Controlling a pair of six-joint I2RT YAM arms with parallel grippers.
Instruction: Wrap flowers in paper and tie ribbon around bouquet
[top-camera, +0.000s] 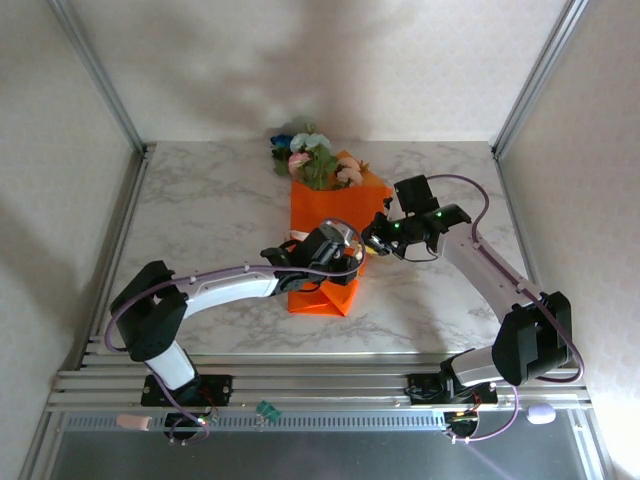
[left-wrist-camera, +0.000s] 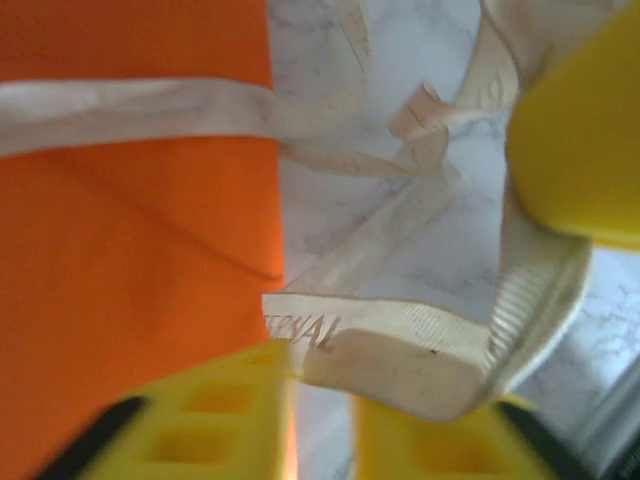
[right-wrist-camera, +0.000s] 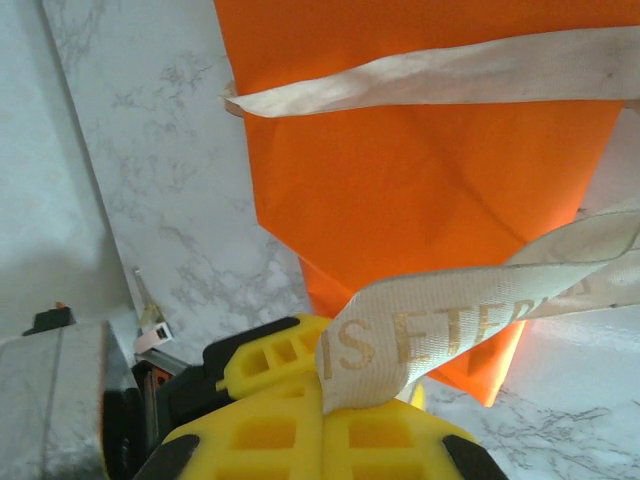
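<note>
The bouquet (top-camera: 322, 210) lies mid-tabletop (top-camera: 200, 210), flowers (top-camera: 312, 158) toward the top of the frame. The ribbon (right-wrist-camera: 440, 330) crosses the orange paper (right-wrist-camera: 420, 180). The right gripper (right-wrist-camera: 335, 405) pinches one end to keep tension, and the left gripper (left-wrist-camera: 320, 395) is closing on a folded loop, seemingly to form the knot.

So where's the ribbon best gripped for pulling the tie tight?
Likely the ribbon, on its printed span rising from the shut right gripper: it hangs clear of the marble table with both flat faces exposed. Come in from the side. Across the orange paper it lies flat, nothing to pinch.
</note>
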